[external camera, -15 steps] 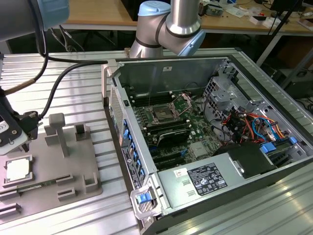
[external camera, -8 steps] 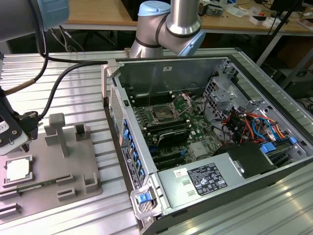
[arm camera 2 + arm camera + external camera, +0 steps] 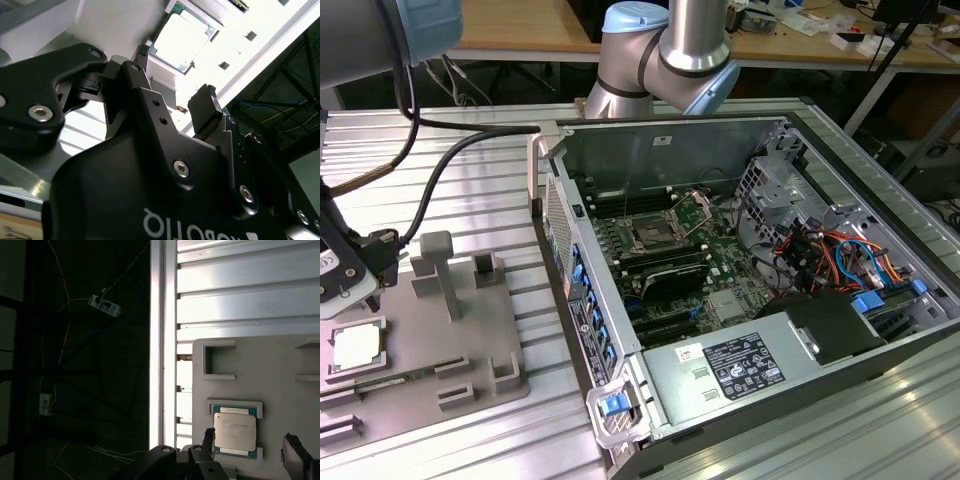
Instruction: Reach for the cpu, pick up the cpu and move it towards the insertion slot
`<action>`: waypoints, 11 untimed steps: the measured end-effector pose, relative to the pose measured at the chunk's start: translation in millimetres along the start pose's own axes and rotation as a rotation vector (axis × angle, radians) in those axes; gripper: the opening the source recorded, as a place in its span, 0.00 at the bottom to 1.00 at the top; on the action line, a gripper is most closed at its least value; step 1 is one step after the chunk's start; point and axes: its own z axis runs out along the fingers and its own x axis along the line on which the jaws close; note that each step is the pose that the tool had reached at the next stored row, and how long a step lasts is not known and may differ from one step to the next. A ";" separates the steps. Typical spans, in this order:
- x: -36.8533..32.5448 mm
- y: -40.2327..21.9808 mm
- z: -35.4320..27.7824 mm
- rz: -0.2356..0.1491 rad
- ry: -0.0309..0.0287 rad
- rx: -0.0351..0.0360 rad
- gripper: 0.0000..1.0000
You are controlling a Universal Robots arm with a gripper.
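The cpu, a small square chip with a pale metal top, lies flat in a recess of the grey tray at the exterior view's left. My gripper hangs just above it, open. Its two black fingers stand apart, one on each side of the cpu and not touching it. In the second wrist view the cpu shows beyond the spread fingertips of the gripper. The insertion slot, a dark socket framed in silver, sits in the green motherboard inside the open computer case.
The open computer case fills the middle and the exterior view's right, with black memory slots, cables and a power supply. Upright grey posts rise from the tray. A black cable runs across the ribbed metal table.
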 end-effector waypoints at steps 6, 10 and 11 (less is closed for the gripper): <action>0.0 -1.0 12.8 0.000 0.0081 0.0000 0.60; -0.1 -5.9 24.2 0.000 0.0119 -0.0004 0.60; 0.0 -7.0 25.4 0.000 0.0128 -0.0005 0.60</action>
